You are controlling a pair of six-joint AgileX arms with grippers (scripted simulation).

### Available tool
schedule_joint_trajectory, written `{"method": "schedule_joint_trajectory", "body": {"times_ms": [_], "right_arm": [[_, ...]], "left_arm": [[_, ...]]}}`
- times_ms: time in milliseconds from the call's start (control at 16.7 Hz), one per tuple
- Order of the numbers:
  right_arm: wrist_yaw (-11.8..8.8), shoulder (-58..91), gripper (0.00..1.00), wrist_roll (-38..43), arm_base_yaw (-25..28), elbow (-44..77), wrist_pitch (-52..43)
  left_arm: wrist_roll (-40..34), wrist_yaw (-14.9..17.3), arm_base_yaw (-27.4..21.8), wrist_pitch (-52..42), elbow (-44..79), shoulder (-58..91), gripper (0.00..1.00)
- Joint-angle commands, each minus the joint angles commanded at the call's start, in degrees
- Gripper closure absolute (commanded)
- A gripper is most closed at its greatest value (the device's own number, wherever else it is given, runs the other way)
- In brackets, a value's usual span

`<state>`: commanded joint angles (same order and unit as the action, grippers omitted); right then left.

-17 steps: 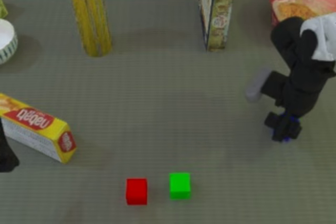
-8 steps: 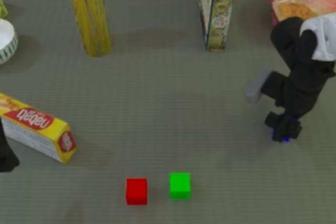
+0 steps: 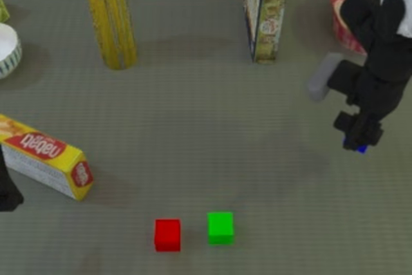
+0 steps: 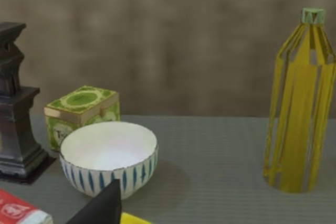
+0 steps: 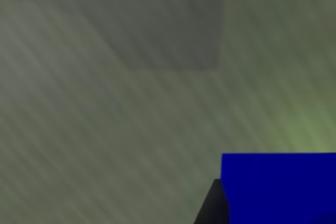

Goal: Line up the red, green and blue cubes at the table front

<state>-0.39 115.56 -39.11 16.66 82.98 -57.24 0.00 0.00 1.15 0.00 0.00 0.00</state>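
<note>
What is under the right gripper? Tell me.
The blue cube peeks out beneath the right gripper, mostly covered from above; the right wrist view shows it held above bare table.

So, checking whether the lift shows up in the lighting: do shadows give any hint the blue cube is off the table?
Top view: the right gripper holding the blue cube casts a soft shadow well apart from it. Right wrist view: a square shadow lies apart from the cube.

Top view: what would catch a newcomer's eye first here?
The right gripper at the table's right side, shut on the blue cube, which fills a corner of the right wrist view. Next, the red cube and green cube side by side, apart, at the front. The left arm is parked at the left edge.
</note>
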Motion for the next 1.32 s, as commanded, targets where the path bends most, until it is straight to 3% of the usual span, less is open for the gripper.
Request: {"method": "schedule_joint_trajectory", "body": {"times_ms": [420, 600, 1020, 1320], "right_arm": [[0.0, -1.1, 1.00, -0.2, 0.6, 0.2, -1.0], [0.0, -3.7, 1.00, -1.6, 5.7, -2.2, -1.0], [-0.1, -12.6, 1.00, -6.5, 23.2, -11.0, -1.4], [-0.1, -14.5, 1.00, -7.4, 26.4, -12.7, -1.4]], "left_arm": [[0.0, 0.0, 0.0, 0.0, 0.0, 0.0, 0.00], [0.0, 0.0, 0.0, 0.0, 0.0, 0.0, 0.00], [0.0, 0.0, 0.0, 0.0, 0.0, 0.0, 0.00], [0.0, 0.0, 0.0, 0.0, 0.0, 0.0, 0.00]]}}
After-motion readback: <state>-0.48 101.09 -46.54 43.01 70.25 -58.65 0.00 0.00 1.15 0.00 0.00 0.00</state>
